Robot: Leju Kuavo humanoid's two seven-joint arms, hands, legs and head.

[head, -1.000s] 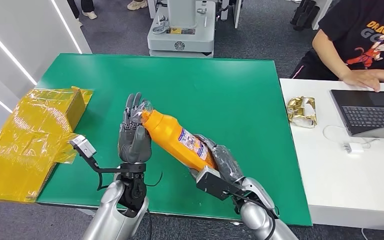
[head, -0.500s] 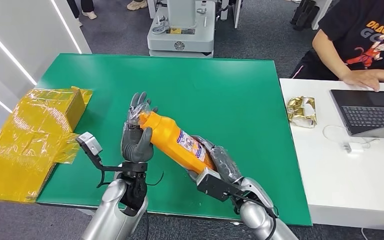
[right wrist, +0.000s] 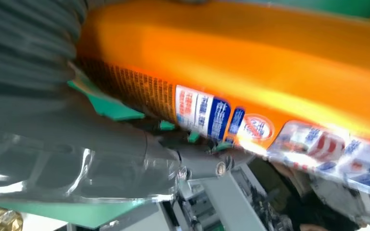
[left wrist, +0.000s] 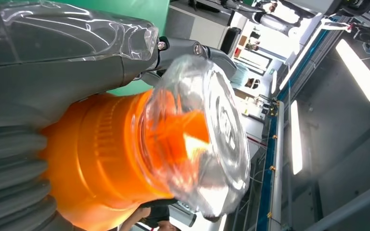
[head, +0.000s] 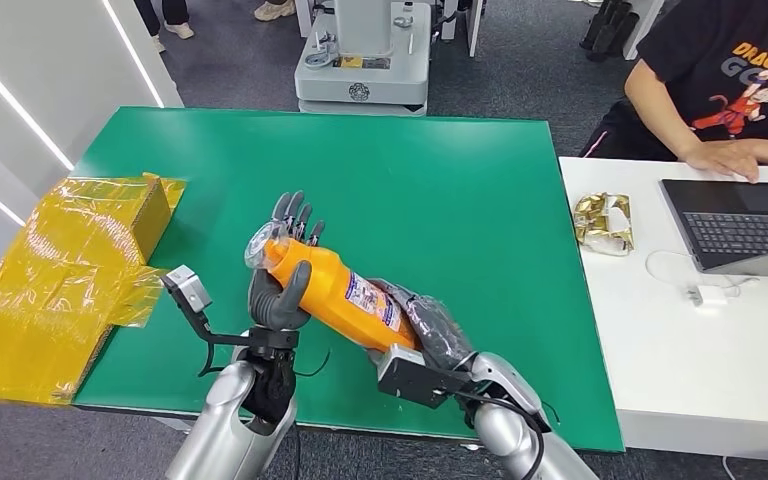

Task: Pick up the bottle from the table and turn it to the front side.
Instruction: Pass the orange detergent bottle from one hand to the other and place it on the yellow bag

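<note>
I see the green table (head: 480, 180) under the orange bottle (head: 335, 285), held tilted above it. My right hand (head: 430, 325) wraps its base; my left hand (head: 280, 280) is open at the capped neck.

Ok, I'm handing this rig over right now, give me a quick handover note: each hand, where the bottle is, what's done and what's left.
Left hand: open at the neck end of the orange bottle, just below its clear cap.
Right hand: holding the bottle's bottom end.
Bottle: lifted off the green table, lying tilted between the two hands, cap toward the robot's left, label partly facing up.
Done: the pick-up.
Left: turning the bottle so its front side faces forward; I cannot tell from these views how far that turn has got.
Nearby: yellow wrapped box at the table's left edge.
</note>
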